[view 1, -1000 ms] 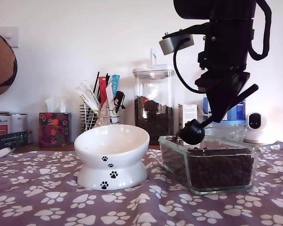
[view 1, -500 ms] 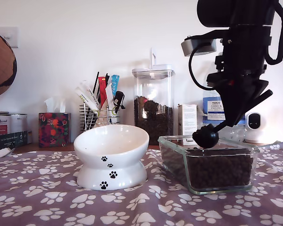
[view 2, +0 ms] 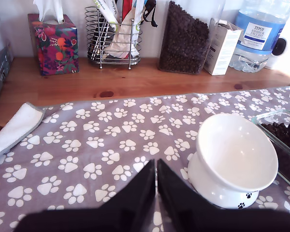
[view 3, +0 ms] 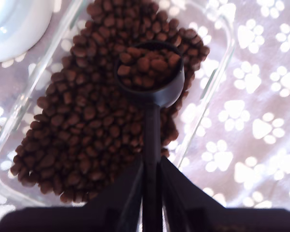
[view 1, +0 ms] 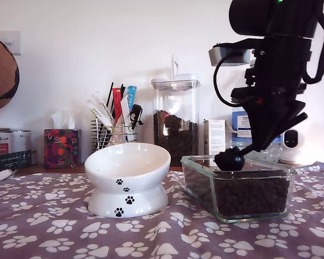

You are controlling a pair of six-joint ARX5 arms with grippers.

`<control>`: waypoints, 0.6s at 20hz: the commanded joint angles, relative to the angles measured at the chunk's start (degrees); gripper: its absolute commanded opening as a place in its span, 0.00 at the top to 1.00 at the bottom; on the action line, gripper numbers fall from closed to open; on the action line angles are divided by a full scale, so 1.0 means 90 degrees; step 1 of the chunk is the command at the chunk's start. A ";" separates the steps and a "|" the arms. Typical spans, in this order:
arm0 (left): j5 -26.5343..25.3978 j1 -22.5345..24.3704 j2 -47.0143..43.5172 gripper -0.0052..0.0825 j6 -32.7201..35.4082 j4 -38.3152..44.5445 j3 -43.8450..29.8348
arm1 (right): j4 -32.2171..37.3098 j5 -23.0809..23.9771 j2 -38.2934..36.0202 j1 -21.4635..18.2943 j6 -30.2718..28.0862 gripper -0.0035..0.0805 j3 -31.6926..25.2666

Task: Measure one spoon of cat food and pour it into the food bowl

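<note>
My second gripper point(view 3: 151, 170) is shut on the long handle of the black spoon point(view 3: 150, 77). Its round cup is full of cat food point(view 3: 87, 121) and sits at the level of the kibble in the clear glass dish point(view 3: 217, 67). In the exterior view the spoon's cup point(view 1: 229, 161) is at the glass dish's point(view 1: 205, 183) rim, under my second gripper point(view 1: 270, 137) at that view's right. The white food bowl point(view 1: 128, 172) with paw prints stands to the dish's left in the exterior view, nothing in it. My first gripper point(view 2: 156, 181) is shut on nothing above the cloth beside the food bowl point(view 2: 234, 154).
A paw-print cloth point(view 1: 54, 226) covers the table. Behind it stand a tall kibble jar point(view 1: 175, 121), a wire basket of sachets point(view 1: 112, 127), a tissue box point(view 1: 62, 147), a small carton point(view 1: 215, 136) and a water bottle point(view 2: 258, 34); a folded white towel point(view 2: 14, 130) lies at the cloth's left edge.
The second arm has moved toward the exterior view's right with the spoon, and the cup has sunk a little, to the glass dish's rim.
</note>
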 commanded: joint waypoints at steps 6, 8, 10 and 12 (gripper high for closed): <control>0.0012 -0.0029 0.0019 0.96 0.0027 0.0024 -0.0017 | 0.0597 -0.0262 -0.1173 -0.0022 0.0204 0.97 -0.0629; 0.0015 -0.0029 0.0019 0.96 0.0027 0.0022 -0.0017 | 0.0695 -0.0301 -0.1314 -0.0022 0.0221 0.97 -0.0787; 0.0017 -0.0029 0.0019 0.96 0.0027 0.0022 -0.0017 | 0.0704 -0.0350 -0.1319 -0.0017 0.0250 0.97 -0.0794; 0.0019 -0.0029 0.0019 0.96 0.0024 0.0022 -0.0017 | 0.0748 -0.0478 -0.1319 -0.0005 0.0386 0.97 -0.0794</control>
